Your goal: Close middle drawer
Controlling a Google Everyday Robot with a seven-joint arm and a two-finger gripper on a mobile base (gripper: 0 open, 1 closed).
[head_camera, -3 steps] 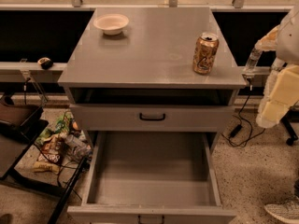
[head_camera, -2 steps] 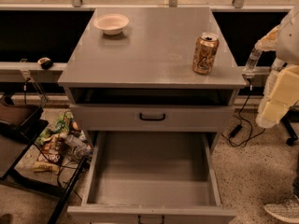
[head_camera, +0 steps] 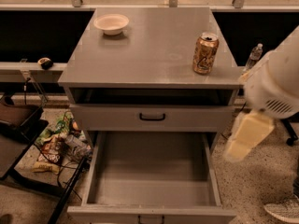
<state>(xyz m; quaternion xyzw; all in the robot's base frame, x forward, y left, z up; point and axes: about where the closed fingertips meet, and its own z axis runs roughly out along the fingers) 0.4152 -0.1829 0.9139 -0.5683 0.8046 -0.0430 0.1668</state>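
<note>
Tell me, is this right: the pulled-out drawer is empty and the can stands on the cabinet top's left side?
No. The camera view shows the can on the right of the cabinet top. The middle drawer is indeed pulled out and empty. The gripper hangs off to the right, apart from the drawer.

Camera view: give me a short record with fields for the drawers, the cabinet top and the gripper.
middle drawer: pulled out, nothing visible inside
drawer above: front pushed in, black handle
cabinet top: bowl back left, can at right
gripper: right of the cabinet, not touching the middle drawer
</note>
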